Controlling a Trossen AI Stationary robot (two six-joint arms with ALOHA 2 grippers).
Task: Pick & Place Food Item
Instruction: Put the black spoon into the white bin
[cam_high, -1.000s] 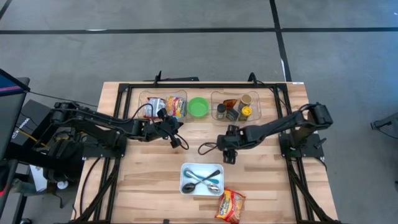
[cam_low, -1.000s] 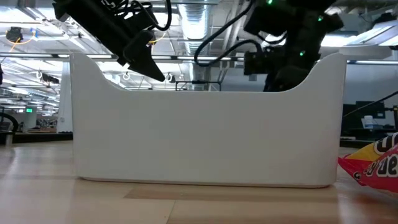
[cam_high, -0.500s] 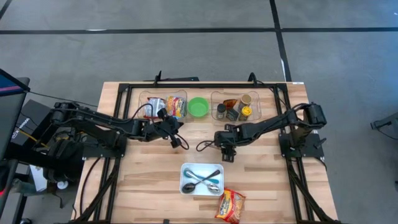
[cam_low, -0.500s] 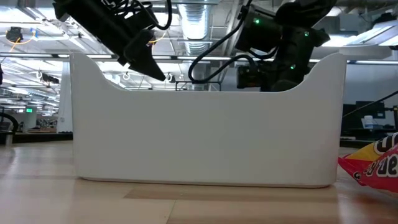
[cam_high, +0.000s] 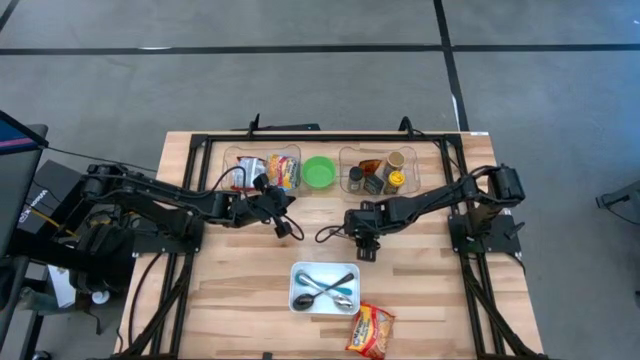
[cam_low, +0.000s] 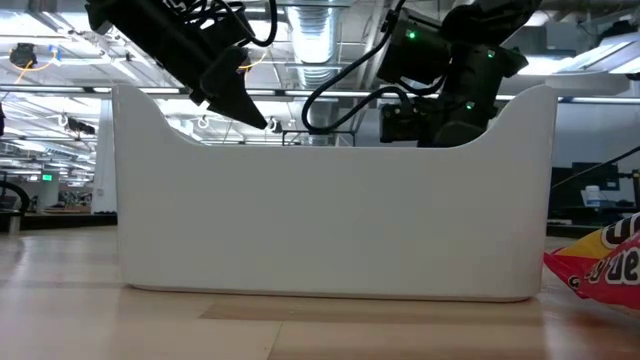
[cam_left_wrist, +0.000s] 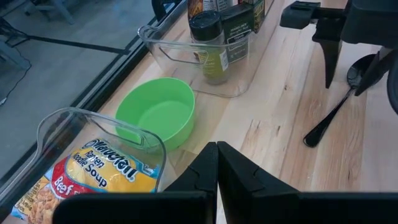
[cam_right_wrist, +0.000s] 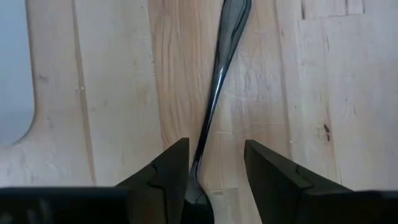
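A black spoon lies flat on the wooden table, its handle running toward the table's left edge. My right gripper points down over its bowl end, open, one finger on each side. My left gripper hangs shut and empty above the table, near the green bowl. Food items: a ramen soup packet stands in the clear left bin, spice jars in the right bin, and a chips bag lies at the near edge. My right gripper straddles the spoon's bowl end from above, pointing steeply down, fingers across the spoon. One finger stands right beside it; whether it touches, I cannot tell. The spoon lies flat on the table.
A white tray holding three spoons sits near the front middle and fills the low view. Two clear bins and the green bowl line the far edge inside a black frame. Bare wood lies between the grippers.
My right gripper has gone a little toward the table's left edge and down, and now stands over the black spoon. The spoon lies where it was.
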